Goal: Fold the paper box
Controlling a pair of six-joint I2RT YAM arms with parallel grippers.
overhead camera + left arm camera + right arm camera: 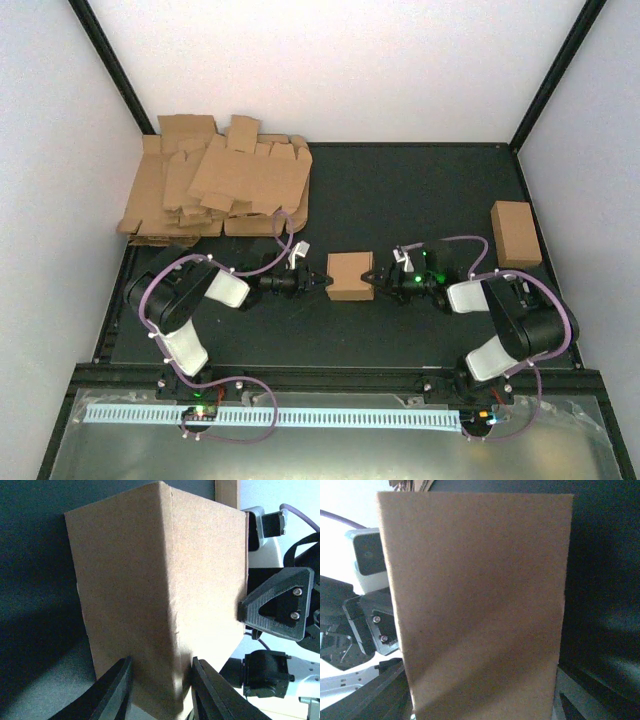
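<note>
The paper box (350, 275) is a small brown carton standing mid-table between both arms. My left gripper (325, 277) meets its left end. In the left wrist view the two fingers (117, 685) press either side of the near vertical corner of the box (150, 580), so the left gripper (162, 667) is shut on it. My right gripper (375, 279) is at the box's right end. In the right wrist view the box (480, 600) fills the frame, and the gripper (482, 700) has a finger near each side edge. One right finger (272, 605) touches the box's far edge.
A heap of flat cardboard blanks (220, 180) lies at the back left. A second closed brown box (515, 233) sits at the right edge of the black mat. A white toothed rail (280, 415) runs along the front by the arm bases.
</note>
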